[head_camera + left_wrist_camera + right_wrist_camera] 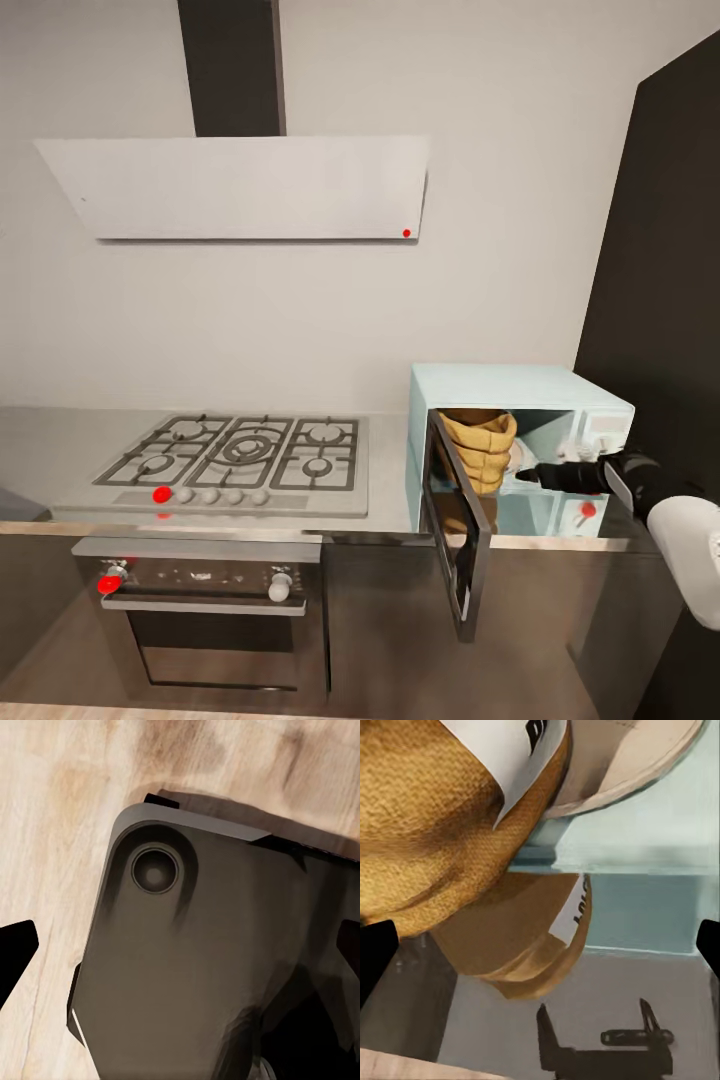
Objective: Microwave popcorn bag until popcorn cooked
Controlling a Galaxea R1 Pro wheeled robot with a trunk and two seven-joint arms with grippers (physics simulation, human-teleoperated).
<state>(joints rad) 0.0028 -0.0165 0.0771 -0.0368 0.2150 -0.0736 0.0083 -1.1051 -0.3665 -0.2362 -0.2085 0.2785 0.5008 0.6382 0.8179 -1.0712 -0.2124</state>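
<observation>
Popcorn bag point(482, 446) sits inside microwave point(520, 400), door open; my right end effector point(528, 472) beside it, fingers apart.

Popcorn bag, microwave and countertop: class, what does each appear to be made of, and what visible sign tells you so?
Popcorn bag: likely coarse woven cloth, matte; the right wrist view shows a weave texture.
Microwave: pale mint casing, perhaps painted metal or plastic; smooth, even colour; dark glass-like door.
Countertop: looks like grey polished metal; faint sheen.
</observation>
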